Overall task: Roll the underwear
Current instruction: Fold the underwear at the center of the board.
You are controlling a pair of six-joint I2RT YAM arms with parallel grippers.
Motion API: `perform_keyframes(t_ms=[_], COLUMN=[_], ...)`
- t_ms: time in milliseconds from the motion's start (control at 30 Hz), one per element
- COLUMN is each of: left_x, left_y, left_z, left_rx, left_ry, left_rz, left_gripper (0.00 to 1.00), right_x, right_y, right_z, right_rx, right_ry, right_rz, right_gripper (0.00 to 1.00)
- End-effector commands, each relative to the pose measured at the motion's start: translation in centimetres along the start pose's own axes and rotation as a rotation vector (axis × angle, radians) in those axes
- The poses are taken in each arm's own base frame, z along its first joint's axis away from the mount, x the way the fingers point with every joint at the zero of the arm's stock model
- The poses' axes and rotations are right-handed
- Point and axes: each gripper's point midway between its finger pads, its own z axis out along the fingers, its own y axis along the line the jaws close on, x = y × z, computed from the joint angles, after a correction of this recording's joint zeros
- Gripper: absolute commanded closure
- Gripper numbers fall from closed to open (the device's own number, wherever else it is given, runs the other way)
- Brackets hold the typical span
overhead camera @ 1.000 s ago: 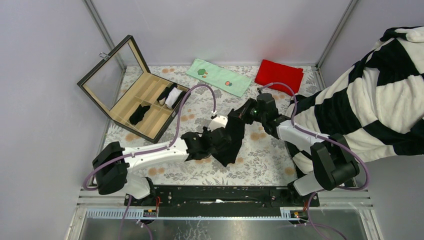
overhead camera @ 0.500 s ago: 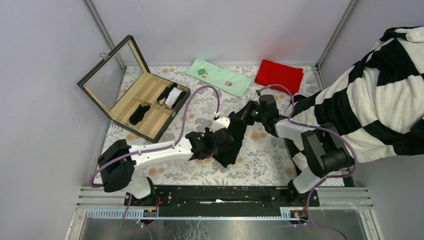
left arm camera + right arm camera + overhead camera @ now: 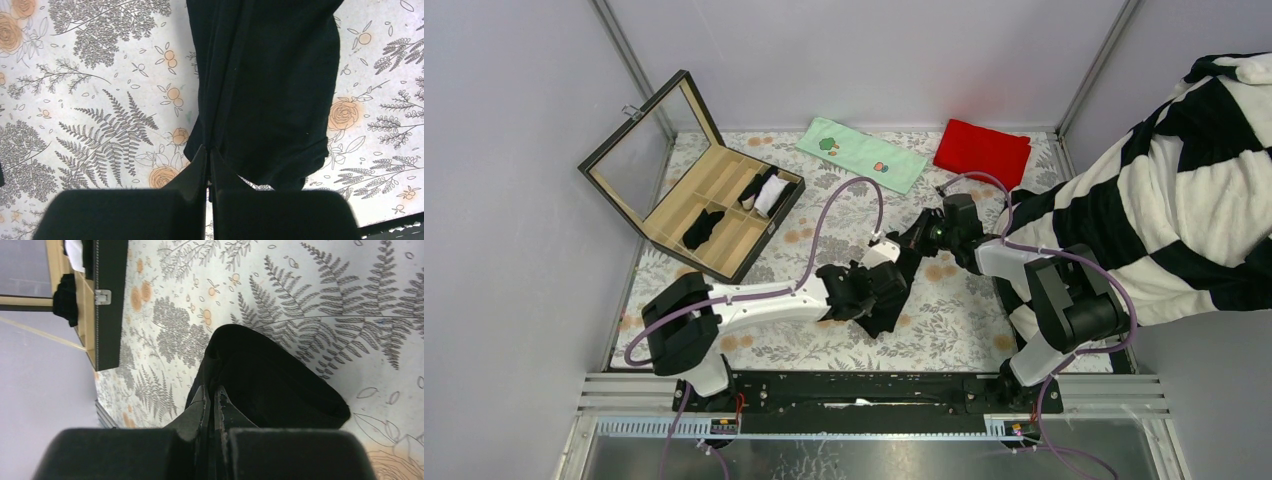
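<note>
Left gripper (image 3: 207,157) has its jaws pressed together on a lengthwise fold of the underwear (image 3: 270,75). The right gripper (image 3: 210,400) is likewise shut on the opposite end of the same black cloth. The garment stretches between them over the middle of the tablecloth (image 3: 964,320), well apart from the box (image 3: 107,315) at the left. From above I cannot tell whether its low end touches the tablecloth or hangs just clear.

The step in hand looks like laying the piece out straight so that it can be rolled. To do that well, both pinches should hold until the cloth is down. The two grippers should draw gently apart, so the fold pulls taut without slipping from either pair of fingers. They should then lower together, so the strip lands flat and narrow, not bunched.

The cloth is soft and thin, and a jerk or uneven descent could twist it or spring the fold open. Letting go of one end first, with the other holding as an anchor, would likely give the roll a clean start.
</note>
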Motion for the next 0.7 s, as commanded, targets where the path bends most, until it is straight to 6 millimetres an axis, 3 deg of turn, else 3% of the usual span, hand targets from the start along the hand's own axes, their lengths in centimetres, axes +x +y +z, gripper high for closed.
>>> perform_keyframes(t_ms=[0,333,667], left_x=[-0.1,0.4,0.2], left_y=[-1.2,-2.7,-4.6], left_z=[0.1,0.8,0.9], left_rx=[0.019,0.033,0.062], left_ry=[0.01,0.033,0.035], left_rz=[0.007,0.026,0.043], left_gripper=[1.0,1.0,1.0], right_x=[-0.6,0.3,0.7], right_y=[-1.3,-3.8,-5.5], right_z=[-1.0,-3.1,-3.8], right_rx=[0.073,0.205,0.304], right_ry=[-0.027,-0.029,-0.002], right_rz=[-0.081,-0.131,-0.132], right_gripper=[1.0,1.0,1.0])
